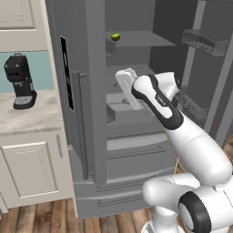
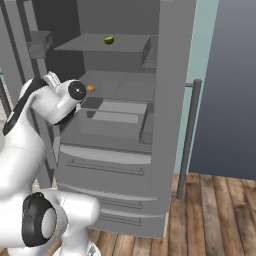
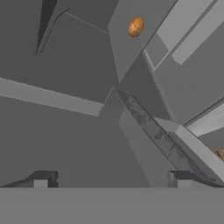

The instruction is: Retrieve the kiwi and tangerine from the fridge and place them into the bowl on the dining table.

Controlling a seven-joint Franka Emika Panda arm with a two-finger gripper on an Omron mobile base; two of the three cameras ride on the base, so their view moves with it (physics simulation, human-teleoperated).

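Note:
The fridge (image 1: 93, 91) (image 2: 170, 75) stands with both doors swung open and my arm reaching inside. A yellow-green kiwi (image 1: 115, 37) (image 2: 109, 39) lies on the upper shelf. An orange tangerine (image 2: 90, 88) (image 3: 136, 26) sits on the middle shelf, just beyond my wrist in the right base view. In the hand view my gripper (image 3: 111, 179) is open, nothing between its fingertips (image 3: 43, 178), and the tangerine lies well ahead of it, toward the top right. The bowl and the dining table are out of view.
A black coffee machine (image 1: 19, 81) stands on the counter (image 1: 27, 118) left of the fridge, above cream cabinets. The open doors' bins (image 1: 205, 43) (image 2: 40, 42) flank my arm. The left door carries a long bar handle (image 2: 189, 135). Below is wooden floor (image 2: 210, 215).

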